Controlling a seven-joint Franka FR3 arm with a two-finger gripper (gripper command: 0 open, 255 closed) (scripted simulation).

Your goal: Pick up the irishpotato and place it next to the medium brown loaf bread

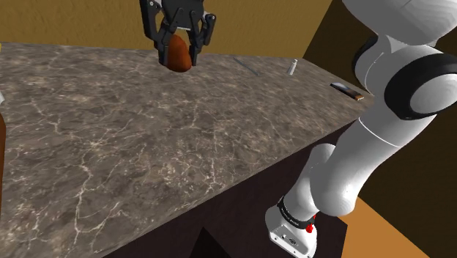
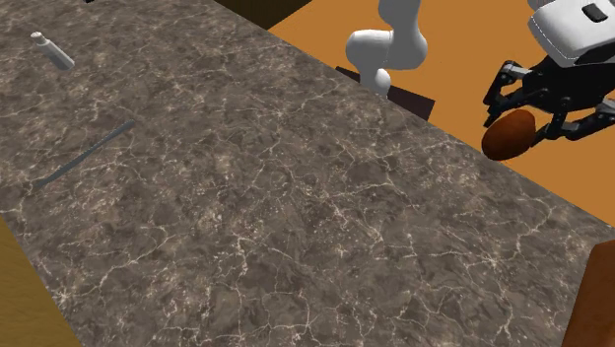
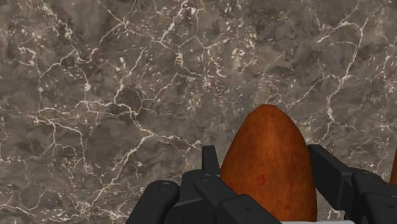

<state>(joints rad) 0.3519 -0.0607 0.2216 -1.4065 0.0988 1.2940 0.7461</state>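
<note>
The black gripper (image 3: 267,191) clasps a reddish-brown, egg-shaped potato (image 3: 270,146) between its two fingers, narrow end pointing outward, seen against a dark, white-veined marble countertop (image 3: 114,89).

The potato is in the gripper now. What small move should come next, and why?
Probably carry it sideways toward the loaf, without lowering yet. The gripper is shut on the potato and holds it above the counter, so the pick looks done. The brown loaf sits apart from the potato, at the second exterior view's lower right, with bare counter between them.
</note>
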